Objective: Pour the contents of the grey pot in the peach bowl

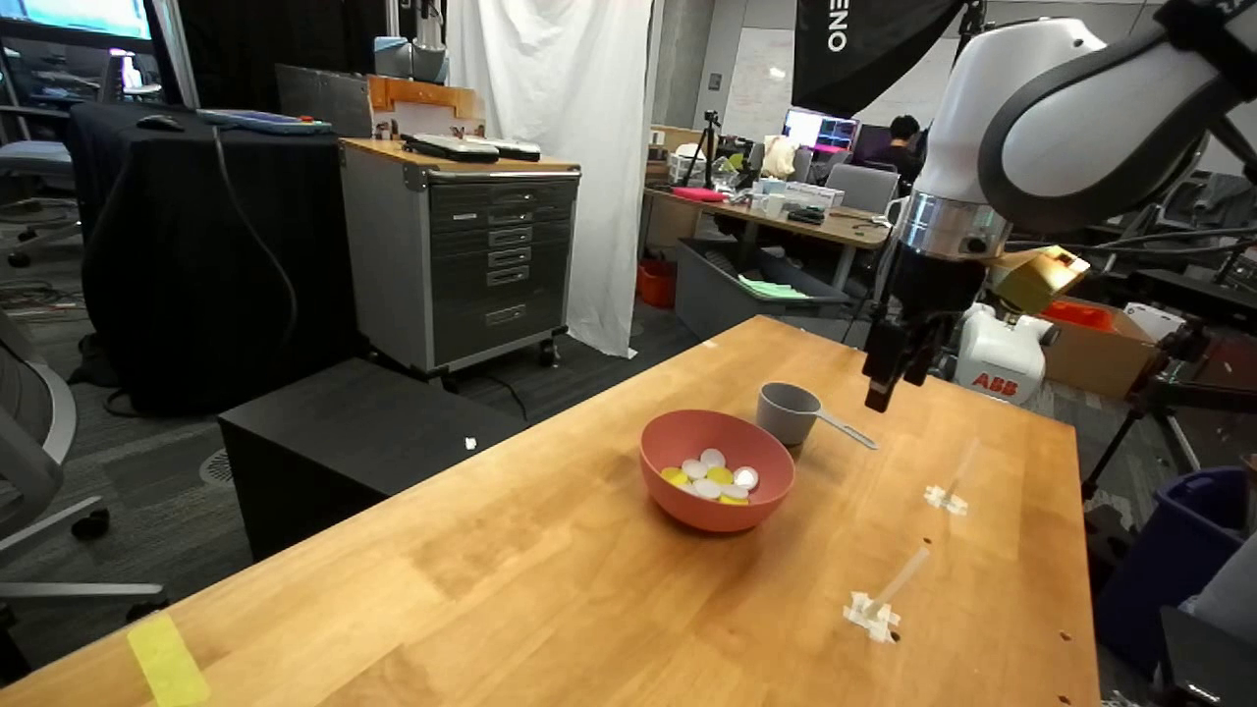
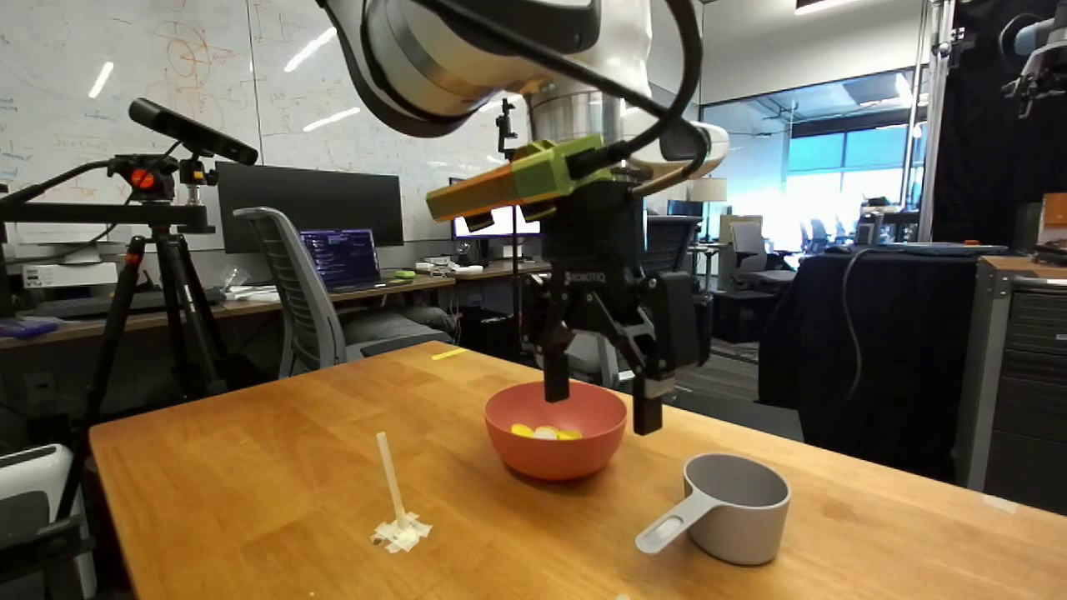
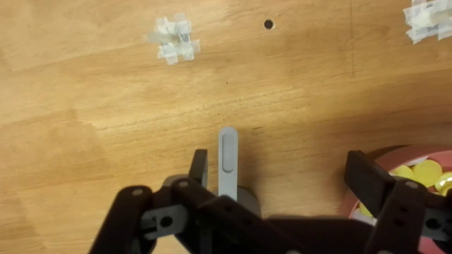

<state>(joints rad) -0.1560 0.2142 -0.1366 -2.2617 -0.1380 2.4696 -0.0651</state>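
Note:
The grey pot (image 1: 784, 414) stands upright on the table beside the peach bowl (image 1: 709, 516); both also show in an exterior view, the pot (image 2: 740, 535) and the bowl (image 2: 554, 460). Pale yellow and whitish lumps (image 1: 707, 477) lie in the bowl. No lumps show in the visible part of the pot's inside. My gripper (image 2: 602, 410) is open and empty, above the table. In the wrist view the pot's handle (image 3: 227, 151) appears between the fingers (image 3: 279, 158), closer to the left finger. The right finger overlaps the bowl's rim (image 3: 392, 157). The gripper hides most of the pot there.
Thin upright sticks taped to the wooden table (image 1: 550, 550) show in an exterior view, one nearer the front (image 1: 896, 581) and one further back (image 1: 962, 471). A yellow tape strip (image 1: 167, 660) lies near the table's edge. A dark drawer cabinet (image 1: 501, 265) stands beyond the table.

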